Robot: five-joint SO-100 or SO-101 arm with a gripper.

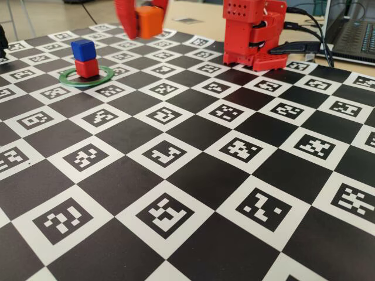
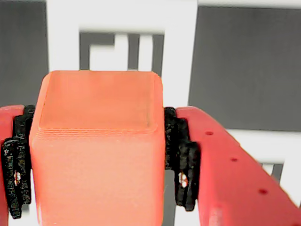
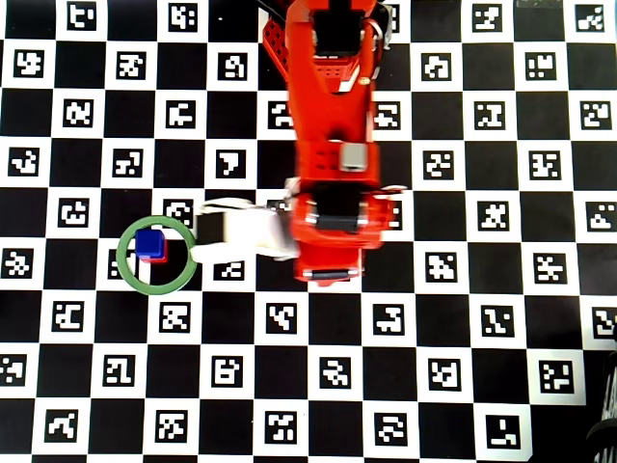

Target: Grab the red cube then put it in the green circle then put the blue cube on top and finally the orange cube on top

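My gripper (image 1: 146,30) is shut on the orange cube (image 1: 150,21) and holds it above the board at the far back, to the right of the stack in the fixed view. In the wrist view the orange cube (image 2: 96,141) fills the space between the black pads (image 2: 181,155) of my gripper (image 2: 96,162). The blue cube (image 1: 83,50) sits on the red cube (image 1: 87,68) inside the green circle (image 1: 70,81). The overhead view shows the blue cube (image 3: 148,242) over the red cube (image 3: 161,257) in the green circle (image 3: 127,273); the arm hides my gripper there.
The red arm base (image 1: 252,32) stands at the back right of the checkered marker board (image 1: 193,175). Its body (image 3: 333,145) spans the board's upper middle, with a white housing (image 3: 231,239) at the wrist. A laptop (image 1: 354,32) and cables (image 1: 310,41) lie beyond the board.
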